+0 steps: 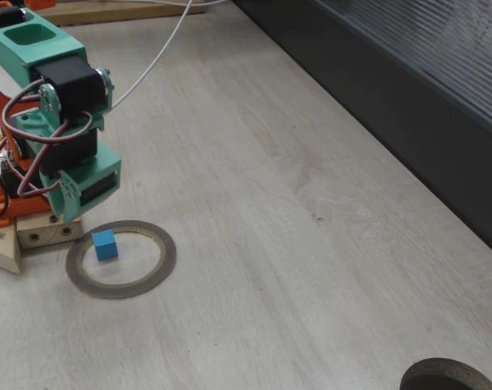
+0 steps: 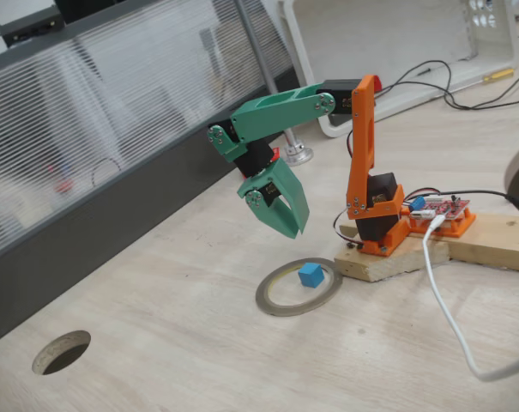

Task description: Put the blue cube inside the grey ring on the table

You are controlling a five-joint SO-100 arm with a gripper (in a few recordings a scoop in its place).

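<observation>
The blue cube (image 1: 105, 244) (image 2: 310, 275) rests on the table (image 1: 294, 244) inside the grey ring (image 1: 166, 262) (image 2: 276, 305), close to the ring's edge on the arm-base side and apart from the gripper. In a fixed view my green gripper (image 2: 295, 230) hangs above the ring, up and to the left of the cube, tips pointing down. Its jaws are shut with nothing between them. The green arm (image 1: 75, 175) leans over the ring's left edge in the other fixed view.
The orange arm base sits on a wooden block (image 2: 388, 257) right beside the ring. A white cable (image 2: 448, 318) trails across the table. A round hole (image 2: 62, 352) (image 1: 450, 376) is cut in the table. A dark ribbed wall panel (image 1: 408, 89) runs along one side.
</observation>
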